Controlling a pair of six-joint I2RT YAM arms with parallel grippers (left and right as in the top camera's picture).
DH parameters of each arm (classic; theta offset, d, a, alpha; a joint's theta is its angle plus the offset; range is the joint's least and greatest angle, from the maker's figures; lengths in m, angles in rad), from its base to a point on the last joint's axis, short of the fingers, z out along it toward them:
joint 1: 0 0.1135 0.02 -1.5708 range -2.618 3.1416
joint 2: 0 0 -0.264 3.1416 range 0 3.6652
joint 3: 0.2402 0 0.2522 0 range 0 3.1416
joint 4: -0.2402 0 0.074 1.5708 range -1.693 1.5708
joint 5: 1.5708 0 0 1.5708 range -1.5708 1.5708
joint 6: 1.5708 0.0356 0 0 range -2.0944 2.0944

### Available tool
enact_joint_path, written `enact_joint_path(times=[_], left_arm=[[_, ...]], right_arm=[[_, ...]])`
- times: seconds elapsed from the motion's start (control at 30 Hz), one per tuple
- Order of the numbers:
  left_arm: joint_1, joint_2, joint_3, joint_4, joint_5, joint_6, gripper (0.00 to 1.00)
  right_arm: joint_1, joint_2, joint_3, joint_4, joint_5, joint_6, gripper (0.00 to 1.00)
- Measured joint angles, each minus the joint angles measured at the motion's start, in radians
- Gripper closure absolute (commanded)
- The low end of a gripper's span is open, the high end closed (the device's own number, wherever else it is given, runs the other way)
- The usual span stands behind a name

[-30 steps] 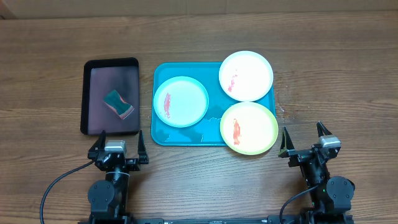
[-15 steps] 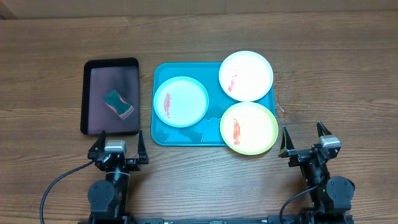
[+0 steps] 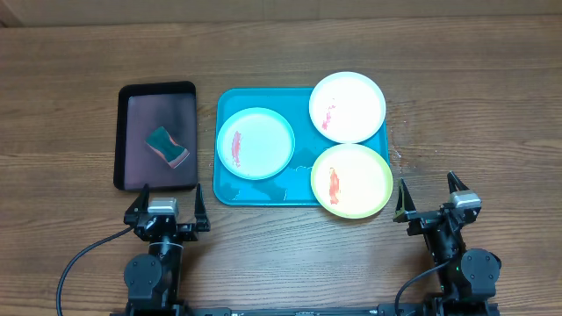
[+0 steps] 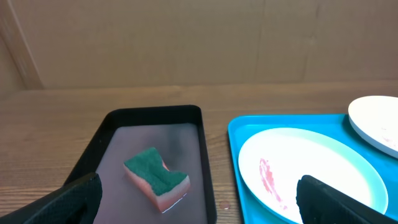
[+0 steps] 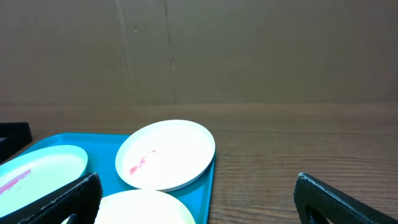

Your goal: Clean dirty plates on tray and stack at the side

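The turquoise tray (image 3: 303, 195) lies mid-table and holds three plates, each with a red smear. The light blue plate (image 3: 255, 142) is at its left, the white plate (image 3: 348, 106) at its back right, the yellow-green plate (image 3: 352, 180) at its front right. The left wrist view shows the light blue plate (image 4: 311, 171) and the tray (image 4: 239, 168). The right wrist view shows the white plate (image 5: 165, 154), the yellow-green plate (image 5: 146, 208) and the tray (image 5: 106, 149). My left gripper (image 3: 166, 211) and right gripper (image 3: 432, 200) are open and empty at the table's near edge.
A black tray (image 3: 132, 105) left of the turquoise tray holds a green and pink sponge (image 3: 167, 147), which also shows in the left wrist view (image 4: 156, 177). Bare wooden table (image 3: 474, 105) lies right of the turquoise tray. A cardboard wall stands behind the table.
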Motion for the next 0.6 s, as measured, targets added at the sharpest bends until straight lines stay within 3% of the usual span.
enact_joint_path(times=[0.6], left_arm=[[0.0,0.0,0.0,0.0,0.0,0.0,0.0]], right_arm=[[0.0,0.0,0.0,0.034,-0.005,0.006,0.0]])
